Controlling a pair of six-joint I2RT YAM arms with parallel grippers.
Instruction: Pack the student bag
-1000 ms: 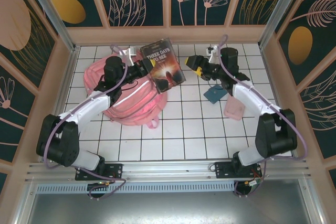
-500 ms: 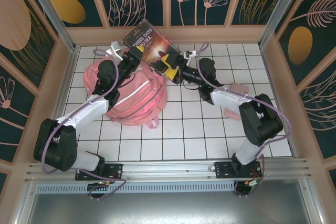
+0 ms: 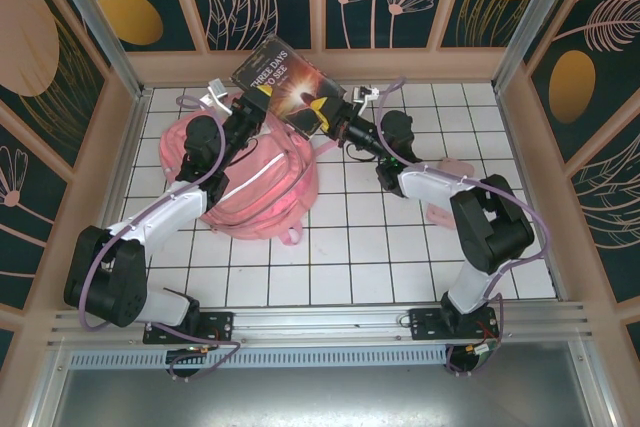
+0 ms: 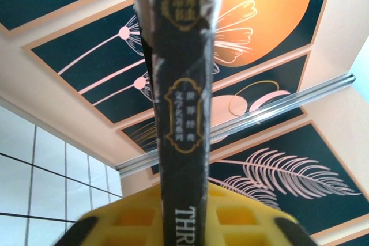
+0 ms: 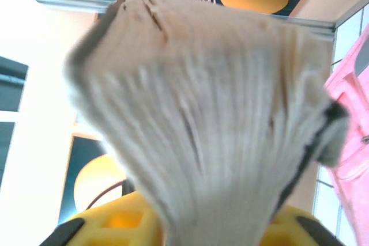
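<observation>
**Task object.** The student bag (image 3: 255, 182), a large soft pink fabric backpack with a pale stripe across its front, lies flat on the left half of the white tiled table (image 3: 350, 247). The left arm reaches over it. In the right wrist view a strip of the same pink fabric (image 5: 353, 142) shows at the right edge. The bag's interior cannot be seen, so its contents cannot be told.

**Held object.** A dark-covered paperback book (image 3: 290, 85) with the cover title "THREE DAYS TO SEE" is held in the air, tilted. It is above the far edge of the bag and near the back wall.

**Left gripper.** The left gripper (image 3: 262, 105) is nearly closed on the book's spine side. In the left wrist view the dark spine (image 4: 181, 113) rises between the yellow fingers (image 4: 132, 220), which lie against both of its sides.

**Right gripper.** The right gripper (image 3: 322, 112) is nearly closed on the opposite, page-edge side. In the right wrist view the fanned cream pages (image 5: 207, 113) stand between its yellow fingers (image 5: 121, 220).

**Other items.** A pale pink flat item (image 3: 443, 215) lies on the right half of the table, well apart from the bag and partly hidden by the right arm.
</observation>
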